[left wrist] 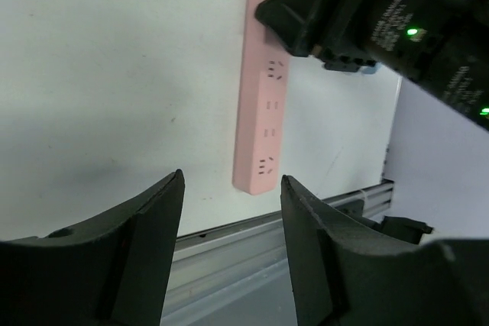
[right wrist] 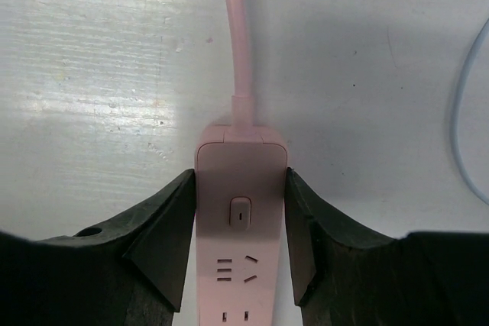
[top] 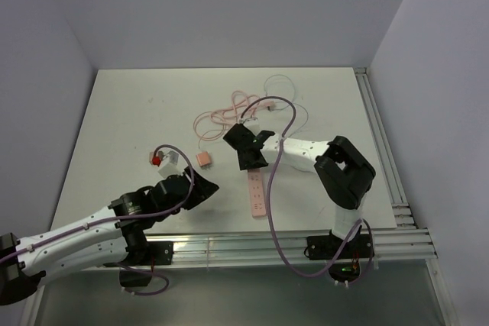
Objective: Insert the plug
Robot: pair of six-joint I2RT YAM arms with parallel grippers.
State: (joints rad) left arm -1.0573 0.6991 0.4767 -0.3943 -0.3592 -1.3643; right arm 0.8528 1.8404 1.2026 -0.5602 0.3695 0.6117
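While the right gripper is clamped on the power strip, the left gripper holds nothing.

Right side: both fingers press flat against the strip's long sides at the cord end, level with the switch. The jaws are roughly half open, stopped by the strip's width. The strip lies flat on the table, sockets up, its free end pointing at the near edge. The pink cord leaves the far end and runs into loose loops further back on the table.

Left side: the jaws are partly open with nothing between them. On the wrist view the gap shows the strip's free end further off, bare table and the near rail. From above, the gripper sits low and to the left of the strip, tips angled toward it, clearly apart from it.

Plug: a small pink block lies loose on the table and looks like the plug, but it is too small to make out any prongs. It is just beyond the left gripper's tips, between a white-and-red block and the strip, touching neither. It is not in the strip.

Also there: a thin white cable loops at the far side of the table, near the cord loops.
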